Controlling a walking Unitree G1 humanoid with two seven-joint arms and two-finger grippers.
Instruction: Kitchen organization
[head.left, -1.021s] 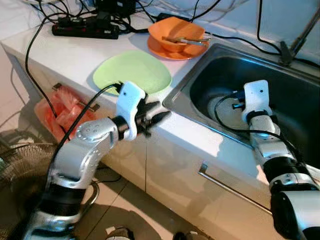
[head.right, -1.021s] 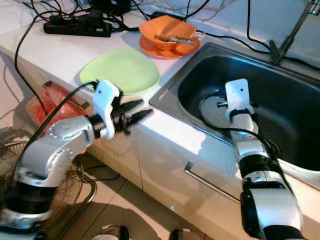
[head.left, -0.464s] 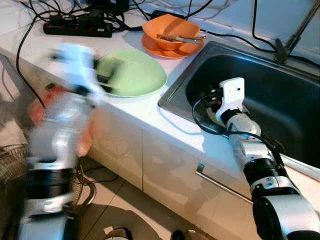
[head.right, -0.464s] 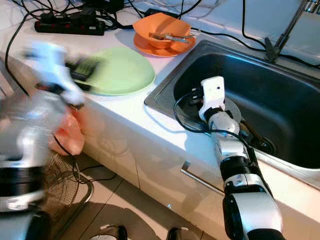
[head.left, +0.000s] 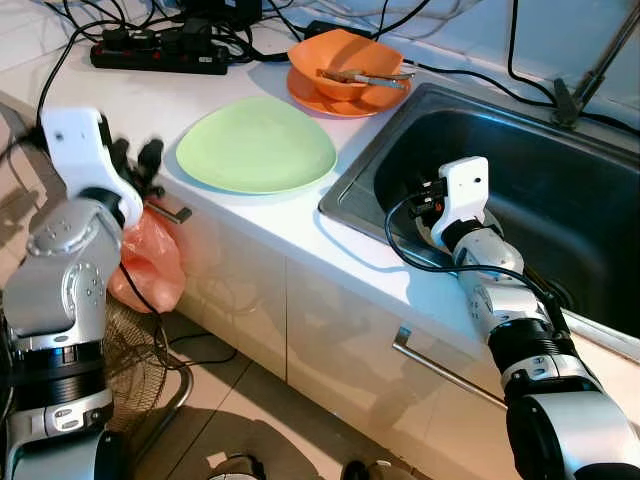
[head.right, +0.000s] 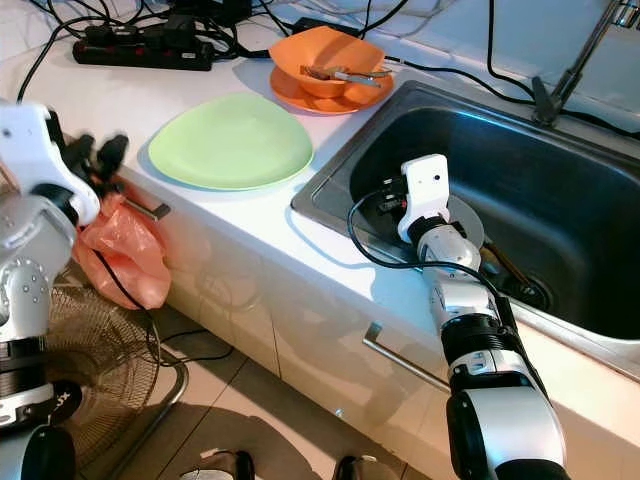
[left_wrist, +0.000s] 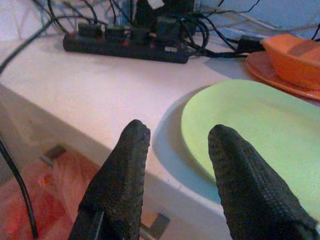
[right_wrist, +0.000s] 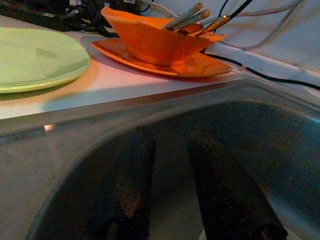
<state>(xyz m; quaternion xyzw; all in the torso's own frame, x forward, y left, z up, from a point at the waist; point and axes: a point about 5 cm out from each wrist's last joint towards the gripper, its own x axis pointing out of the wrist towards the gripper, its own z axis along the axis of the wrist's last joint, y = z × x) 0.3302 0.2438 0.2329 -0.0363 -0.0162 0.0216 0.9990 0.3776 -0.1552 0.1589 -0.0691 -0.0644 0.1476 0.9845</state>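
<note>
On the white countertop (head.left: 150, 95): pale green round plate (head.left: 256, 145) lies flat near the front edge; behind it an orange bowl (head.left: 345, 62) stands on an orange plate (head.left: 340, 102), with metal cutlery (head.left: 365, 76) resting in the bowl.
Back of counter: black power strip (head.left: 160, 55) amid a tangle of black cables.
Sink: stainless steel basin (head.left: 560, 190), just beside the plates; a round pale dish (head.right: 467, 222) lies on its bottom, partly hidden by the arm.
Left gripper (left_wrist: 177, 172): at the counter's front edge, just short of the green plate's rim; fingers apart, nothing between them.
Right gripper (right_wrist: 172, 175): over the basin at about counter height, pointing toward the orange stack; fingers parted, empty.
Below counter: orange-pink plastic bag (head.left: 150, 265) hangs from a cabinet handle; a wire fan guard (head.right: 80, 340) stands on the floor.
Progress: early, by my reading. Nothing grasped; all dishes seem to await sorting.
Left to do: probably take the green plate first, the left claw being lined up on it.
</note>
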